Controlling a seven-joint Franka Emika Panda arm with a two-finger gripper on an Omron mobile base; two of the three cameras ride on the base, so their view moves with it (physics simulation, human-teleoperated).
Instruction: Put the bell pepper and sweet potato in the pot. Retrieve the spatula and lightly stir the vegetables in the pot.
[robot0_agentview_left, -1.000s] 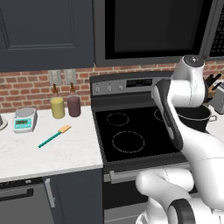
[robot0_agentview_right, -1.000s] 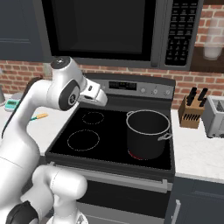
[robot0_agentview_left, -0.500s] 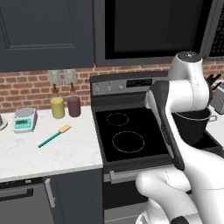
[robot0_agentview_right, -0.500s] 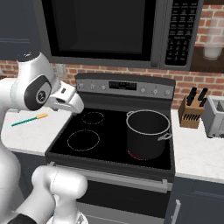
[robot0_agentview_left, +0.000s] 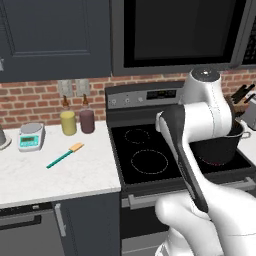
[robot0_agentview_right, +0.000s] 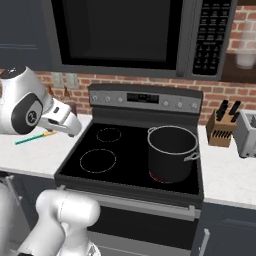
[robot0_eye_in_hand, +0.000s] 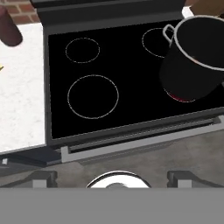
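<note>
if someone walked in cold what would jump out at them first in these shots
Probably the big white arm swung across the stove, blocking much of the left base view. Next, the tall dark pot on the stove's front right burner, which glows red beneath it. Then the teal-handled spatula lying alone on the white counter left of the stove, in front of a yellow and a maroon canister.

Open counter surrounds the spatula (robot0_agentview_left: 65, 155); two canisters (robot0_agentview_left: 77, 121) and a scale (robot0_agentview_left: 31, 137) stand behind.

Kitchen, stove (robot0_agentview_right: 135, 155), microwave (robot0_agentview_right: 125, 35) (brick backsplash (robot0_agentview_left: 30, 100))
</note>
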